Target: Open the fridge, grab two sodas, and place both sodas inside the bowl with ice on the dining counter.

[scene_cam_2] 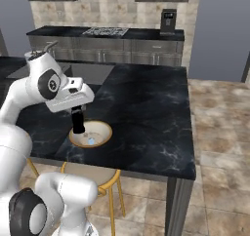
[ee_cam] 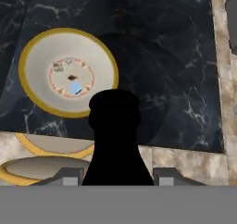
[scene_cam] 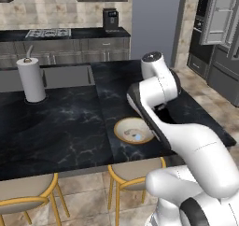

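Tan tiled floor [scene_cam_2: 219, 127], tiled backsplash [scene_cam_2: 107, 10], yellow-framed stools [scene_cam: 28, 199].

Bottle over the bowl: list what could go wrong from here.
1. The end effector holds the dark bottle above the near rim of the bowl, not its middle; released here, it might clip the rim and roll onto the dining counter.
2. The bowl sits near the counter's stool-side edge, so a nudge could push it off.
3. Dropped upright, the slim bottle would likely topple and could scatter the ice cube.

Black marble dining counter [scene_cam_2: 146, 108]: bowl [scene_cam_2: 97, 132] not directly under gripper [scene_cam_2: 78, 130], paper towel roll [scene_cam: 31, 80] well off to its left, by sink [scene_cam: 56, 78].
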